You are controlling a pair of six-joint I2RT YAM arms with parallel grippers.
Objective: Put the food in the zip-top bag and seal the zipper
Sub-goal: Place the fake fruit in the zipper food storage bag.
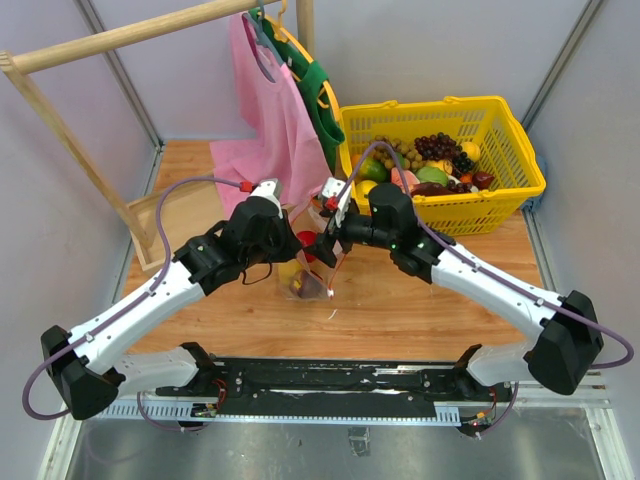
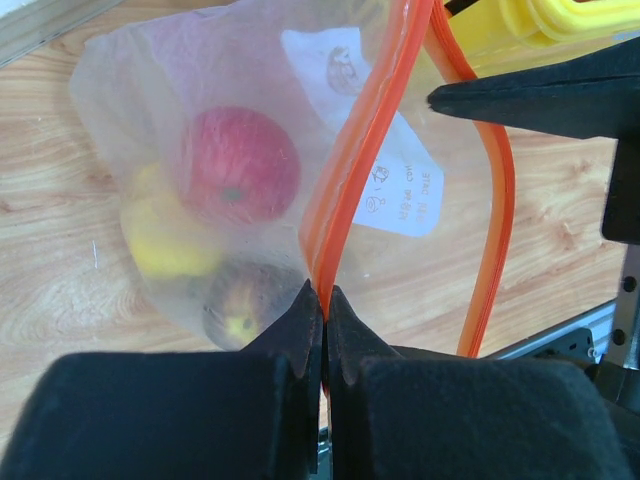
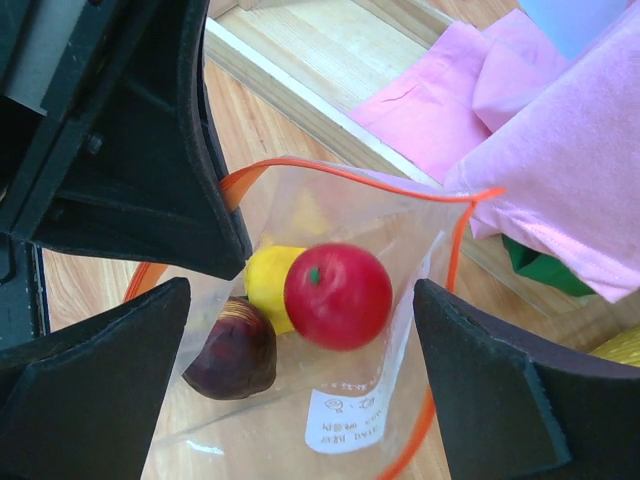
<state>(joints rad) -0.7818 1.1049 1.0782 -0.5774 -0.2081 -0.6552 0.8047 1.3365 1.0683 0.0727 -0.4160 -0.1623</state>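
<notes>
Left tool [image 2: 322, 298] pinches the zipper [image 2: 350, 170], zip-top bag [image 2: 130, 90] mouth-up mid-worktop [image 2: 50, 300]. Right tool [image 3: 302, 288] spread wide above. Red apple [image 3: 338, 295], blurred, perhaps mid-drop, with yellow piece [image 3: 268, 280] and dark piece [image 3: 232, 350] inside. Sealing not yet done.

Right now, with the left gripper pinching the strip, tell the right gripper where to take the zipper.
Take the zipper on its free stretch across the open mouth from the left gripper, coming in nearly level from the side. That thin strip stands edge-up there, so the jaws can likely straddle it above the red apple.
</notes>
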